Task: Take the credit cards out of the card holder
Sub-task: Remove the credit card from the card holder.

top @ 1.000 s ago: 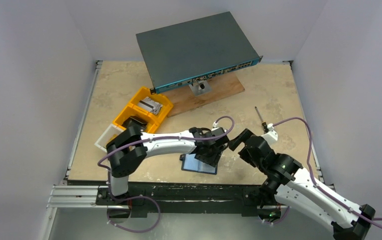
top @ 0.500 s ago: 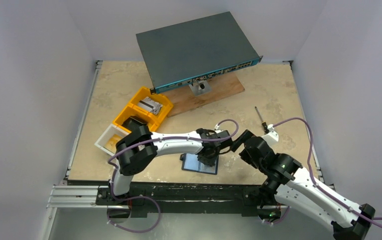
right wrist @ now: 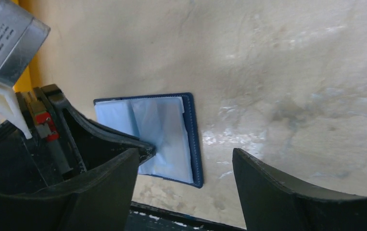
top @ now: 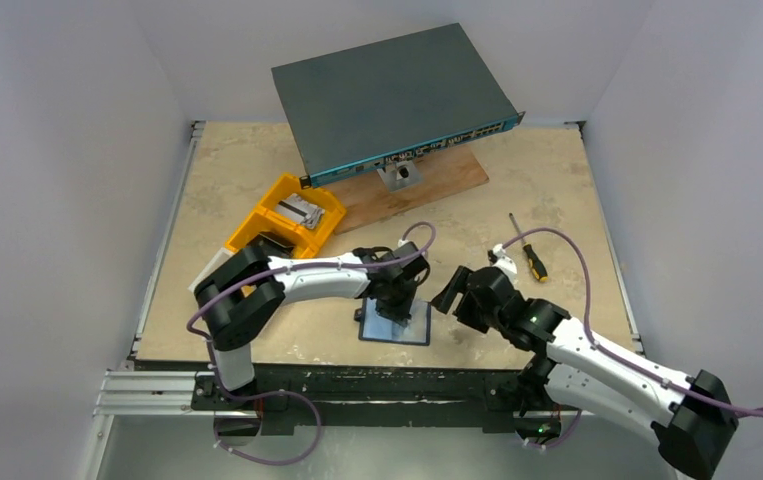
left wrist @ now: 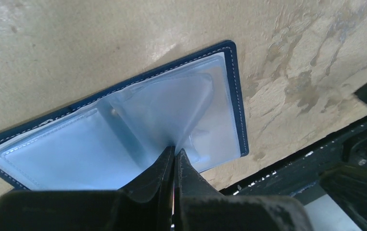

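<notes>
1. Bench [top: 557,190]: beige mottled top, walled on three sides by pale panels.
2. Network switch [top: 387,95]: flat dark grey box with a teal front strip of ports, at the far side, tilted, propped on a small bracket.
3. Wooden board [top: 437,180]: brown plank under the switch, lying flat on the bench.
4. Yellow bins [top: 287,225]: two joined open bins at left of centre; the far one holds grey metal pieces.
5. Right end effector [top: 454,290]: just right of the card holder, apart from it; in the right wrist view [right wrist: 186,168] the fingers stand well apart with the card holder's right part and bare bench showing between them.
6. Left end effector [top: 394,305]: over the card holder, pointing down; in the left wrist view [left wrist: 174,156] the fingers are pressed together, pinching the edge of a clear sleeve.
7. Card holder [top: 409,328]: navy, lying open and flat near the bench's front edge, centre, pale sleeves facing up [left wrist: 66,144] [right wrist: 171,125].
8. Clear sleeve [left wrist: 171,106]: one leaf lifted off the open holder towards the closed fingers. Credit cards cannot be told apart from the sleeves.
9. Screwdriver [top: 535,262]: dark and orange handle, thin shaft pointing away, right of centre.
</notes>
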You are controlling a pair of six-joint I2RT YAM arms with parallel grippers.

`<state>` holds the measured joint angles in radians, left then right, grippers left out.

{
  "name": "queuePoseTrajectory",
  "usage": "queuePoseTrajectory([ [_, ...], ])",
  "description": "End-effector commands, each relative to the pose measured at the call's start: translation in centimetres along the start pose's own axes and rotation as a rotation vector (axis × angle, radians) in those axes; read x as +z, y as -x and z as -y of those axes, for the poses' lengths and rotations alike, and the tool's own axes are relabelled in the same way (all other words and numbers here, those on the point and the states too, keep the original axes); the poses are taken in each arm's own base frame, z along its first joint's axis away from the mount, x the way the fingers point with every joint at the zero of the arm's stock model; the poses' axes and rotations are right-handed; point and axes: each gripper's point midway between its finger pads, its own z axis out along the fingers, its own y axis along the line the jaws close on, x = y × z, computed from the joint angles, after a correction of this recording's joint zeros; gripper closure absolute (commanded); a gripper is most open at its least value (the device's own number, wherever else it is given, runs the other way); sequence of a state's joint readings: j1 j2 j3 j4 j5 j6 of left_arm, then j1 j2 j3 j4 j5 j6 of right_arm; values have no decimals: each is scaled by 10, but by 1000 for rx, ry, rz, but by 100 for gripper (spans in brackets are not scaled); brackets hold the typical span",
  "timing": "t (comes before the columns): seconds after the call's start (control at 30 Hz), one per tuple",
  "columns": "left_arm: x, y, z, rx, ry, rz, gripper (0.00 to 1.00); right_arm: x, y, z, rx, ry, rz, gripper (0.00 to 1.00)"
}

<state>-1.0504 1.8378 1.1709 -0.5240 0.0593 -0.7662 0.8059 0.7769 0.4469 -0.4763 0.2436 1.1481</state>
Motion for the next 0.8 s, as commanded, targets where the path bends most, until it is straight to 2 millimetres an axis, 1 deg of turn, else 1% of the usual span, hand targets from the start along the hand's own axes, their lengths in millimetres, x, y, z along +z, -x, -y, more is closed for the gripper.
queuePoseTrajectory([
  [0.0, -19, 13, 23, -63, -202, 41, 100, 3, -3, -52, -66, 219, -43, 32],
  [0.1, -24, 16, 27, -83, -265, 56, 100, 8, -7, -61, -86, 244, -68, 36],
  [0.2, -29, 18, 31, -95, -322, 68, 100, 15, -11, -64, -95, 247, -86, 40],
  [0.43, -33, 16, 33, -110, -382, 63, 100, 34, -16, -68, -111, 237, -103, 40],
  [0.6, -34, 14, 34, -100, -399, 67, 100, 49, -25, -62, -109, 198, -133, 41],
  [0.63, -34, 14, 33, -100, -398, 67, 100, 50, -25, -67, -103, 216, -133, 41],
  [0.7, -34, 12, 31, -100, -394, 64, 95, 52, -28, -70, -95, 232, -145, 42],
  [0.73, -36, 12, 30, -102, -393, 67, 90, 53, -28, -72, -91, 235, -148, 42],
  [0.77, -37, 11, 29, -102, -388, 72, 88, 54, -28, -72, -88, 232, -149, 42],
])
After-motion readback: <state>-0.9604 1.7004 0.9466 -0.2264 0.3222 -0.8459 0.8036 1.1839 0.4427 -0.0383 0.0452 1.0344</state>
